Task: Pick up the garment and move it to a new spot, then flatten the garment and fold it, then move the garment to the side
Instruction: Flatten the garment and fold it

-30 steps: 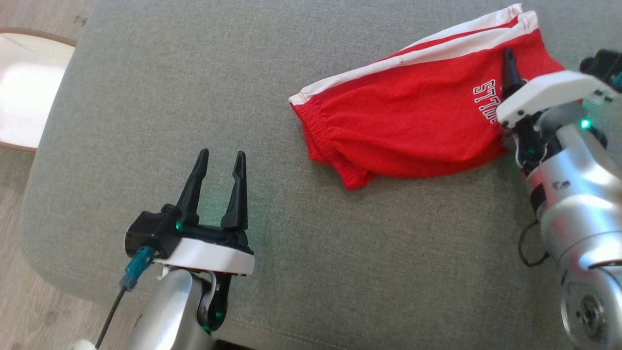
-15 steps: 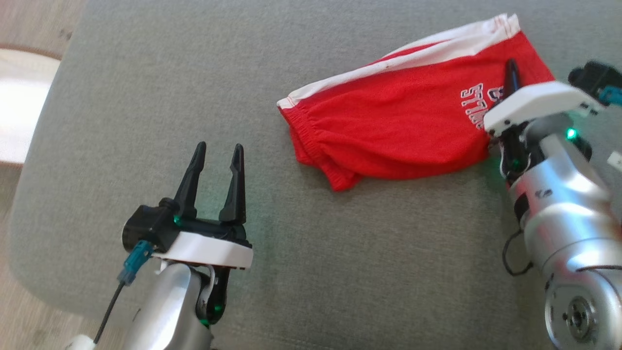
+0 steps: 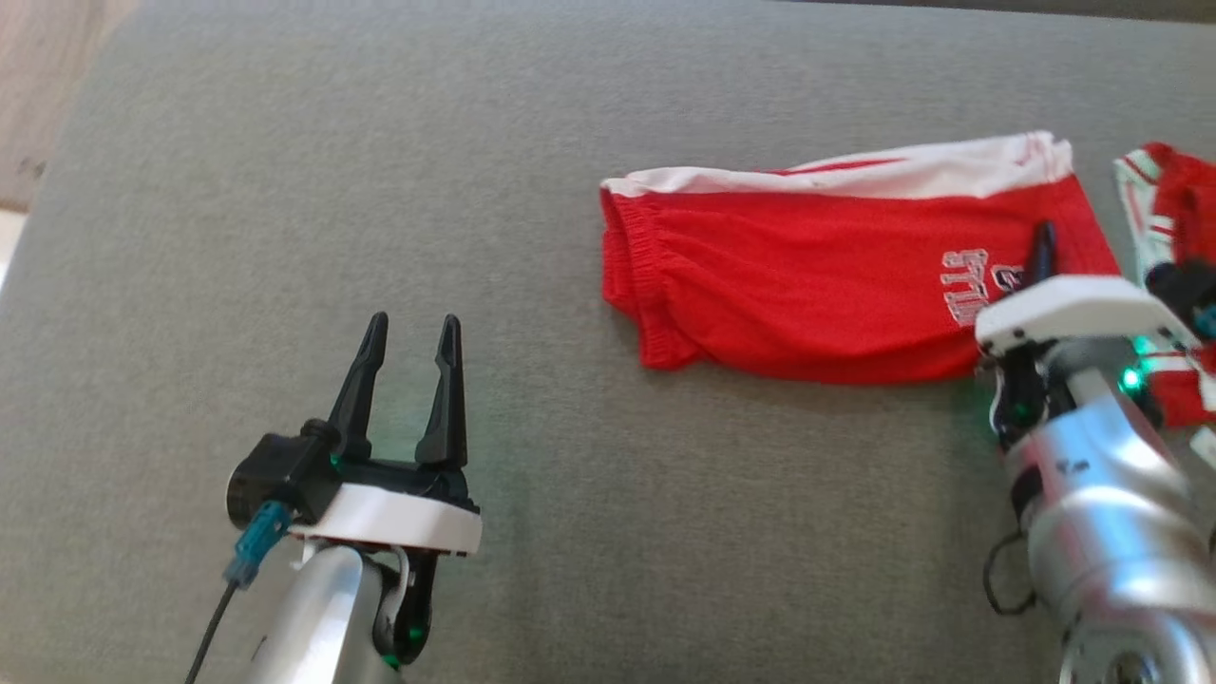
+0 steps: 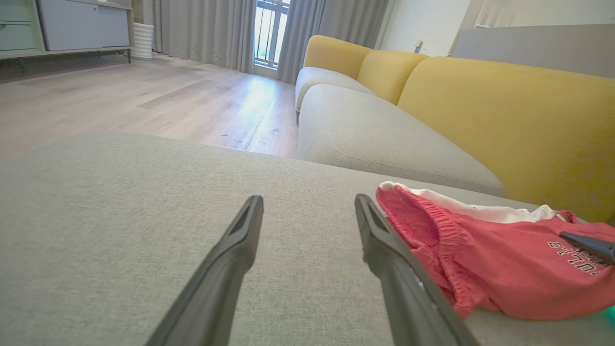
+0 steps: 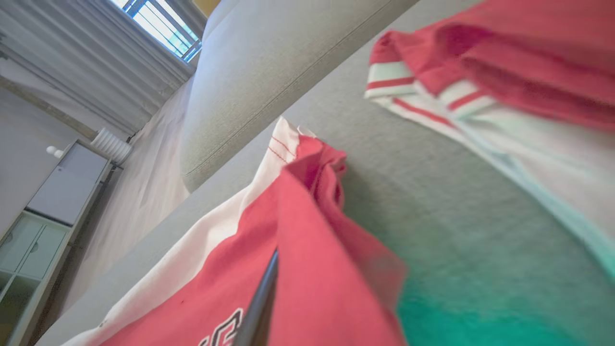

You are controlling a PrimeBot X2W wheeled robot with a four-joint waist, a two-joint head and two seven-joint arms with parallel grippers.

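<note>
Right end effector (image 3: 1044, 237) has since been clamped on the red shorts (image 3: 807, 285), frame right; left end effector (image 3: 413, 323) is held wide open, empty.

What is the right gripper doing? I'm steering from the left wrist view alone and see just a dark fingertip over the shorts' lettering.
Observer: The right gripper is shut on the red shorts at their leg-hem end. The head view shows one finger on top beside the lettering; the other is hidden.
Operator: Anything past that end I should mind?
Observer: Yes, a red-and-white striped garment lies on the grey cushion just beyond the hem, apart from the shorts.
</note>
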